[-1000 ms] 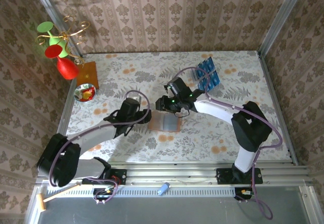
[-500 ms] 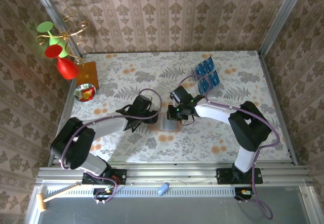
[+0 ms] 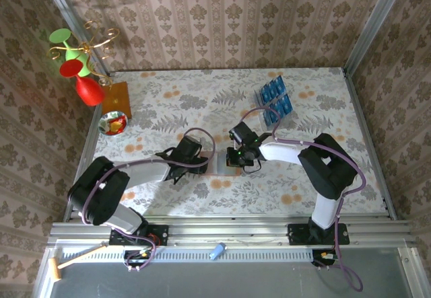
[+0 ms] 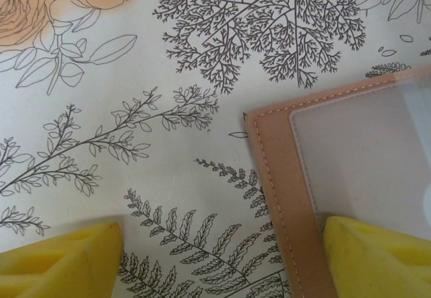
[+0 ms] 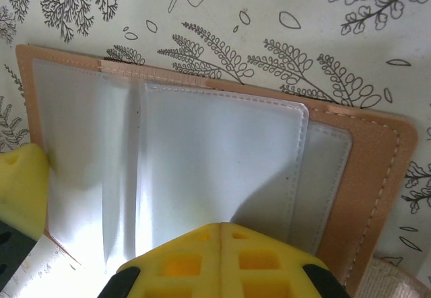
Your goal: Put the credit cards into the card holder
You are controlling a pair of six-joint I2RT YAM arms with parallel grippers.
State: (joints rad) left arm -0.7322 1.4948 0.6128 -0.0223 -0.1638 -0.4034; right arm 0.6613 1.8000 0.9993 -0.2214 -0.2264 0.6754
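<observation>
On table [image 3: 316, 109], open card holder [image 5: 222, 150] lies crosswise; left hand [image 4: 222, 261] wide, right hand [image 5: 221, 257] closed.

Arms: two, the left arm [image 3: 128, 177] and the right arm [image 3: 289, 151]
Pincers: two, the left pincer [image 4: 219, 264] and the right pincer [image 5: 221, 261]
Bench [image 3: 309, 188]: one
Wallet [image 5: 377, 177]: one
Clear pockets [image 5: 215, 163] in the wallet: at least two, overlapping
Blue cards [image 3: 274, 98]: several in one bunch, too small to count exactly
Goblets: two, one green goblet [image 3: 60, 37] and one red goblet [image 3: 69, 67]
Gold stand [image 3: 101, 39]: one
Red vase [image 3: 87, 91]: one
Wooden board [image 3: 116, 97]: one
Small bowl [image 3: 112, 123]: one
Hammer [image 3: 64, 263]: one
Blue tube [image 3: 217, 251]: one
</observation>
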